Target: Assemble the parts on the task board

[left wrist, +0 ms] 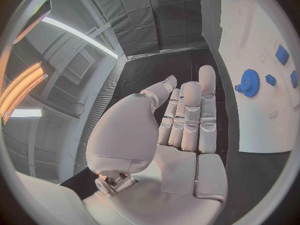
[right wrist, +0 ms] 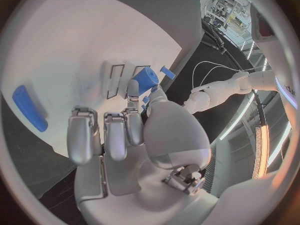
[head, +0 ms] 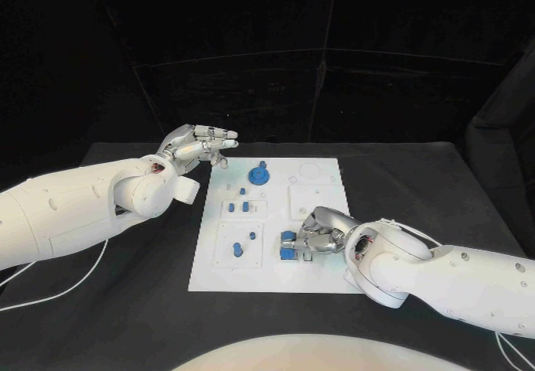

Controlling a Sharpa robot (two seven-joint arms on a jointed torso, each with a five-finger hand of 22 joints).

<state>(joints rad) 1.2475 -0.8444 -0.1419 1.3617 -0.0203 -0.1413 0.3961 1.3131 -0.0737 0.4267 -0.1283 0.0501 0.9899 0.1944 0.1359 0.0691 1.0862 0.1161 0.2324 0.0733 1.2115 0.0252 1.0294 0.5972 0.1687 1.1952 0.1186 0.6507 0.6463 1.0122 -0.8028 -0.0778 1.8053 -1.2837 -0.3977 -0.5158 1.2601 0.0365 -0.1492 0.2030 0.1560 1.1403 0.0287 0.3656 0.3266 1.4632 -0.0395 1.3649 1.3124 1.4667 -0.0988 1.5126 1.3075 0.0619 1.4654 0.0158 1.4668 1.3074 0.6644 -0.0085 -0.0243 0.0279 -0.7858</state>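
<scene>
The right hand (head: pixel 318 234) pinches a blue part (right wrist: pixel 145 79) over the board (head: pixel 323 282), and a loose pinch could let it tilt and jam, while the left hand (head: pixel 199 147) hovers empty, fingers apart.

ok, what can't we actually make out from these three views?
- Head view: the blue parts under the right hand are partly covered by its fingers; whether it grips one cannot be told.
- Right wrist view: the blue cylinder sits at the fingertips; contact is unclear.
- Left wrist view: the task board is cut off by the circle's rim, beyond the blue gear.
- Head view: the left hand hides the table behind it.
</scene>
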